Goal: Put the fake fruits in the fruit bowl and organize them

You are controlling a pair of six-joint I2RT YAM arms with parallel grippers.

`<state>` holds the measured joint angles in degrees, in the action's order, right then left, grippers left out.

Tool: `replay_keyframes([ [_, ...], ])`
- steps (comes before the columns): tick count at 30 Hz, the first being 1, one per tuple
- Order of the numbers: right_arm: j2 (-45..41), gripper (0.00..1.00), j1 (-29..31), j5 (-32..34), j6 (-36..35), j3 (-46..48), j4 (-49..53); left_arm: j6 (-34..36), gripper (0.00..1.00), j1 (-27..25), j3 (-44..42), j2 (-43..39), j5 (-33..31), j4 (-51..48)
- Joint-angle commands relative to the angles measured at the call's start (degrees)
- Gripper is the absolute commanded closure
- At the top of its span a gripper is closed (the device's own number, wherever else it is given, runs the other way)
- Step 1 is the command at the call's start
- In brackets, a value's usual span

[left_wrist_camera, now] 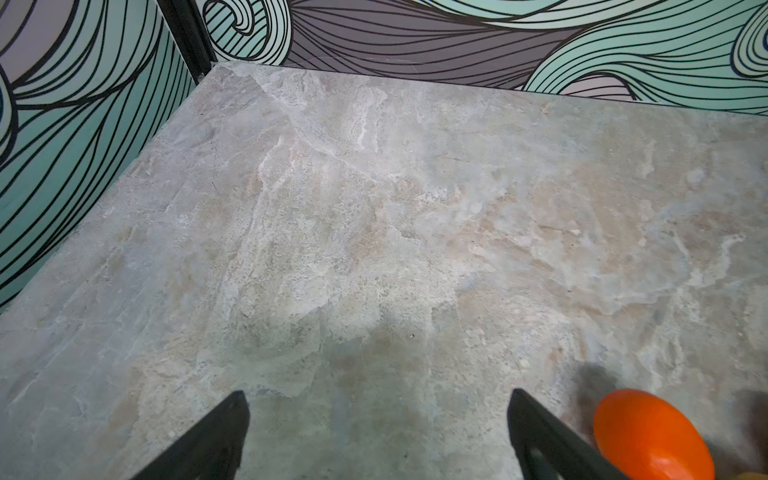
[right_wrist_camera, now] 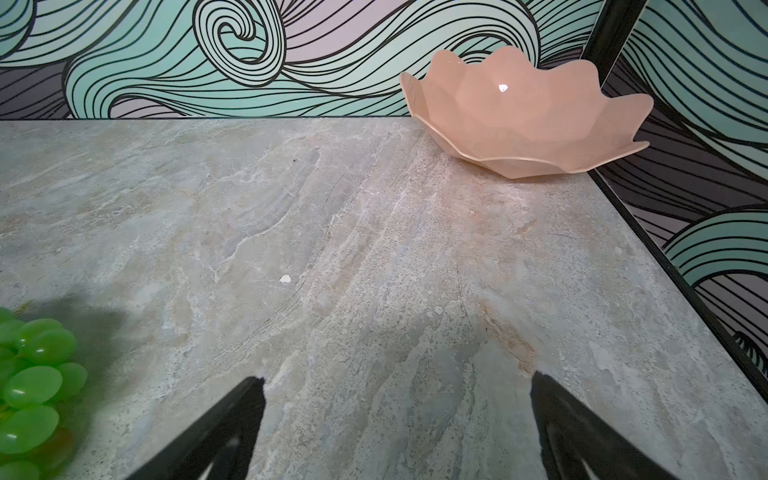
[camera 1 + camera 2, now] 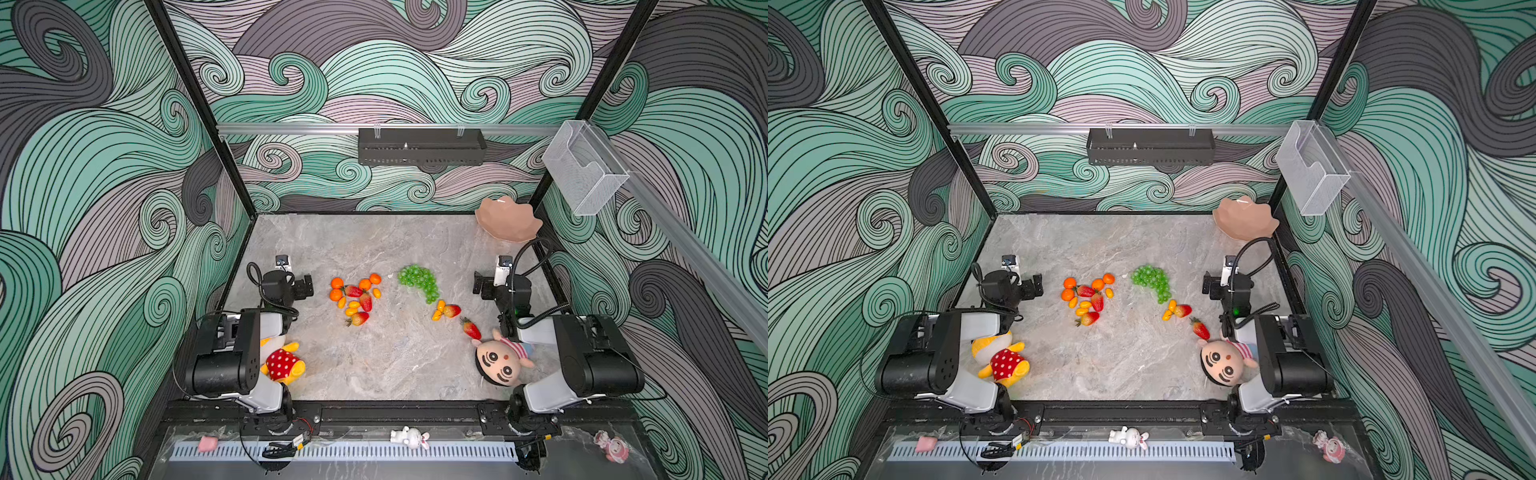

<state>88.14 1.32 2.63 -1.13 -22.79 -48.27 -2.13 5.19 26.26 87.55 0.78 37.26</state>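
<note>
- Fruit bowl (image 3: 509,220): shallow, glossy, salmon-pink, with a scalloped rim. Stands in the far right corner of the grey marble-patterned tabletop (image 3: 374,365), well apart from all the fruit.
- Green plastic grape bunch (image 3: 419,281): lies right of centre.
- Mixed cluster (image 3: 355,297) of round orange tangerines, red strawberries and small yellow kumquats: lies left of centre, with pieces touching.
- Strawberry with kumquats (image 3: 445,311) and a lone strawberry (image 3: 471,328): near the round-faced plush doll (image 3: 500,361).
- Left gripper (image 1: 378,399): jaws wide, holding nothing, with one tangerine (image 1: 650,436) just beside it.
- Right gripper (image 2: 397,377): jaws wide, holding nothing, pointed toward the bowl.
- Yellow plush toy in red polka dots (image 3: 282,363): beside the left arm.
</note>
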Motion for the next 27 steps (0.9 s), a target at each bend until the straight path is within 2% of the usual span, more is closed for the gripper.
replay_keyframes([
  [1, 0.02, 0.00, -0.09, -0.44, -0.46, -0.59, -0.05, -0.06, 0.01, 0.16, 0.98, -0.02, 0.99, 0.39],
  [27, 0.16, 0.00, -0.28, -0.90, -0.46, -0.68, 0.12, 0.10, 0.01, 0.44, 0.90, 0.08, 1.70, 0.69],
])
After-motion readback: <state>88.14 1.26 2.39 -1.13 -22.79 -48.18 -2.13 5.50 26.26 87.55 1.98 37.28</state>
